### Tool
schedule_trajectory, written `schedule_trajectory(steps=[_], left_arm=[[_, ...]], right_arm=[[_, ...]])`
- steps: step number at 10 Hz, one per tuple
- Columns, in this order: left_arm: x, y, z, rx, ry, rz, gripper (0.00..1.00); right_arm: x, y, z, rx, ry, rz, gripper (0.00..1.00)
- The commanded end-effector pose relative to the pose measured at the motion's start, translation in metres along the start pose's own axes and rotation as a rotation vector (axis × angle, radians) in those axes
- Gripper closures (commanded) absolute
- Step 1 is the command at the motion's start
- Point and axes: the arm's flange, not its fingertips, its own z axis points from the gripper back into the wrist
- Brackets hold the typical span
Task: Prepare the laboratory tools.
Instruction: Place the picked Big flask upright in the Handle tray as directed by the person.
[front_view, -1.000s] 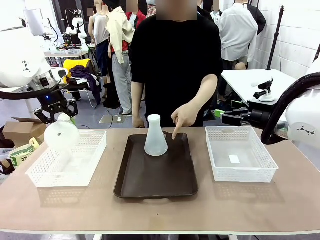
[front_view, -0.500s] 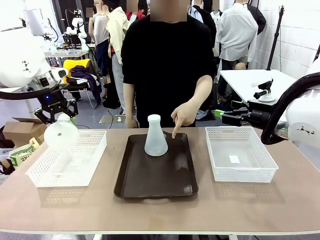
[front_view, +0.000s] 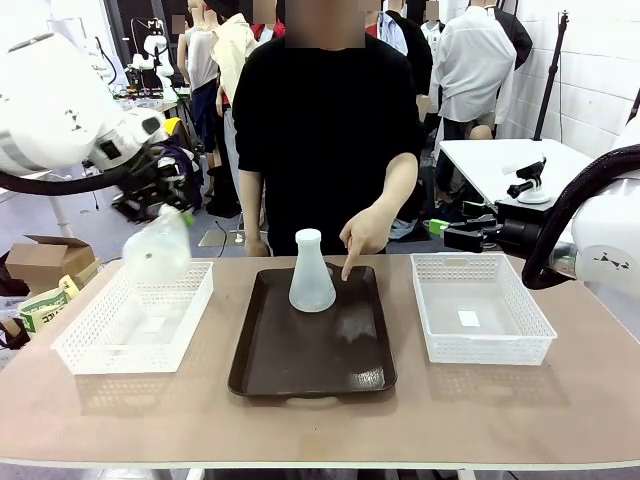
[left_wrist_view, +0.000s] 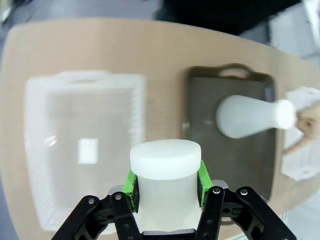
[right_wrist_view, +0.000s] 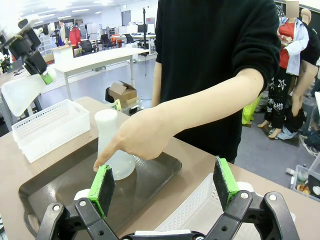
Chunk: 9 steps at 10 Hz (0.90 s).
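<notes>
My left gripper (front_view: 176, 214) is shut on the neck of one frosted-white flask (front_view: 156, 252), holding it tilted in the air above the left basket. In the left wrist view the green pads (left_wrist_view: 131, 184) clamp that flask's neck (left_wrist_view: 165, 186) from both sides. The second flask (front_view: 311, 274) stands upright at the far end of the dark brown tray (front_view: 310, 350); it also shows from above as the flask (left_wrist_view: 250, 117). A person's hand (front_view: 364, 233) points a finger down at the tray just right of it. My right gripper (right_wrist_view: 165, 182) is open and holds nothing, facing that flask (right_wrist_view: 113, 146) and the hand (right_wrist_view: 141, 136).
A white mesh basket (front_view: 82, 345) sits left of the tray and another white mesh basket (front_view: 482, 343) sits right of it. The person stands at the far edge of the table. My right arm (front_view: 600, 240) hangs at the right edge.
My left arm has swung right and up, carrying the flask from over the left basket's outer corner toward its far inner side. The tray flask and the pointing hand stay put.
</notes>
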Motion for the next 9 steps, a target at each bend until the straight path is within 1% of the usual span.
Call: schedule_trajectory(steps=[1,2,4,5,8,9], left_arm=[[-0.010,-0.016,0.003,-0.199,0.004,-0.147,1.00],[-0.016,-0.034,0.002,-0.335,-0.019,-0.228,1.00],[-0.024,-0.053,-0.014,-0.521,-0.105,-0.375,1.00],[-0.028,-0.059,-0.020,-0.636,-0.177,-0.457,1.00],[-0.048,-0.078,-0.034,-0.815,-0.361,-0.703,1.00],[-0.056,-0.081,-0.039,-0.832,-0.374,-0.727,1.00]], right_arm=[[-0.001,0.001,0.003,-0.003,0.011,-0.007,0.00],[-0.001,0.001,0.003,-0.003,0.011,-0.007,0.00],[-0.001,0.001,0.003,-0.003,0.011,-0.007,0.00],[-0.001,0.001,0.003,-0.003,0.011,-0.007,0.00],[-0.001,0.001,0.003,-0.003,0.011,-0.007,0.00],[-0.001,0.001,0.003,-0.003,0.011,-0.007,0.00]])
